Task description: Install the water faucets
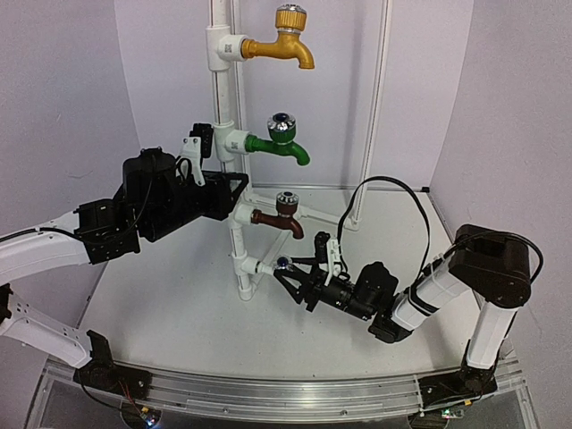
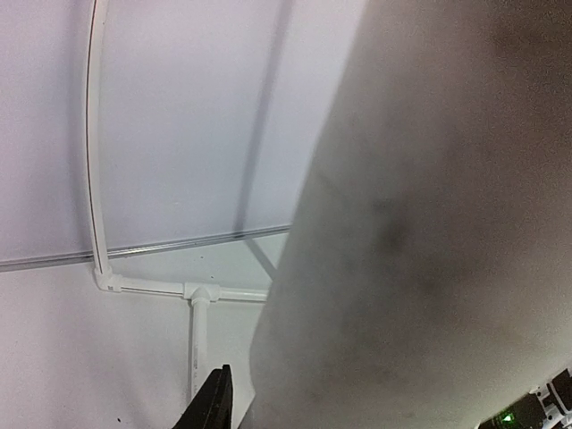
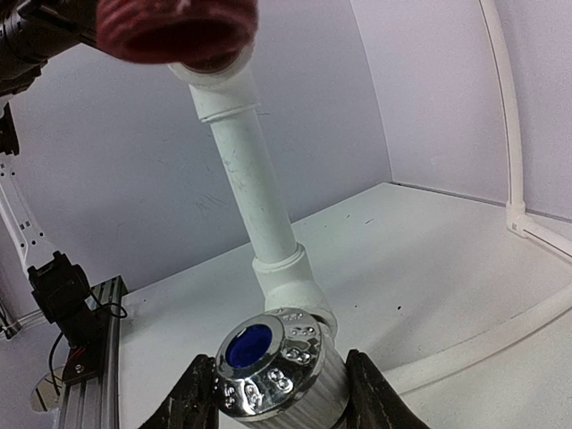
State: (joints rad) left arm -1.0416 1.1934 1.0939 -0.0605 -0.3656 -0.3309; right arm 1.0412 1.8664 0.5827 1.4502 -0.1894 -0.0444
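Observation:
A white upright pipe [image 1: 234,234] carries a yellow faucet [image 1: 284,43], a green faucet [image 1: 281,143] and a brown faucet [image 1: 279,216]. The white faucet [image 1: 281,264] sits at the lowest T-fitting [image 1: 253,266]. My right gripper [image 1: 293,273] is shut on its knob. In the right wrist view the silver-topped knob [image 3: 268,357] with a blue centre lies between my fingers [image 3: 201,402], against the fitting [image 3: 290,281]. The brown spout [image 3: 174,27] hangs above. My left gripper [image 1: 235,189] grips the pipe between the green and brown faucets. The pipe [image 2: 429,232] fills the left wrist view; one fingertip [image 2: 214,404] shows.
Thin white base pipes [image 1: 315,216] run along the table behind the upright. A slim white frame tube [image 1: 380,107] rises at the back right. An aluminium rail [image 1: 268,393] lines the near edge, with a black bracket [image 3: 63,299] on it.

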